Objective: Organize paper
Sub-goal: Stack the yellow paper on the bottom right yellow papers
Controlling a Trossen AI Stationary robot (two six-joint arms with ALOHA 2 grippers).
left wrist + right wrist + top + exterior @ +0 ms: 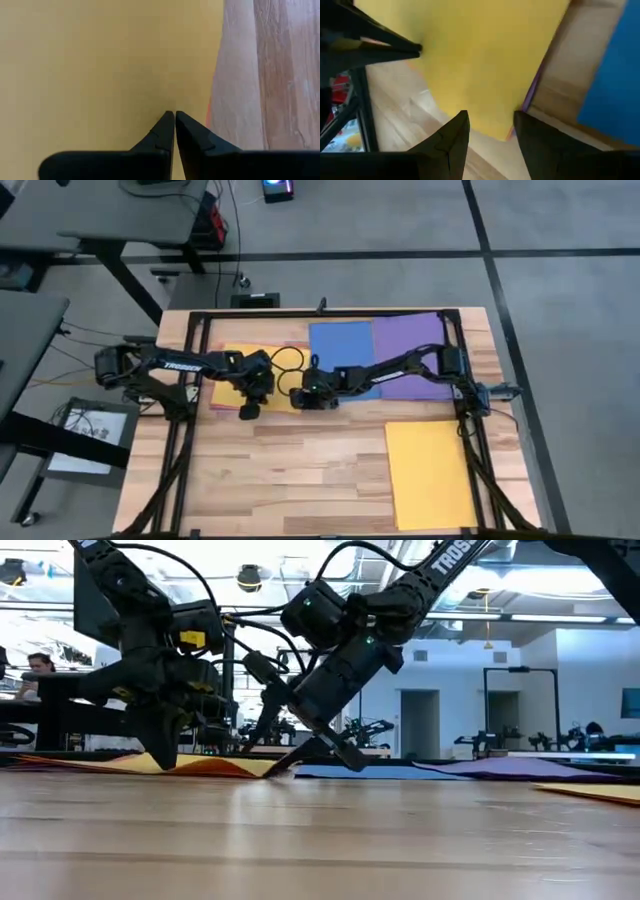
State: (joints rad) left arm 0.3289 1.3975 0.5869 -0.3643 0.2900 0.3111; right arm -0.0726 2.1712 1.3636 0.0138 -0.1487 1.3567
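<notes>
Paper: yellow sheet (232,380) on top of a small stack near the table's (300,470) far left, with a pink-red sheet (218,406) peeking out under its near edge. Blue sheet (338,343) and purple sheet (408,350) lie side by side at the far edge, touching. Another yellow sheet (428,472) lies alone by the near right corner. Left tool (174,116) tips together, pressing down on the stack's top yellow sheet. Right tool (490,125) tips apart, at that stack's lifted right edge.
</notes>
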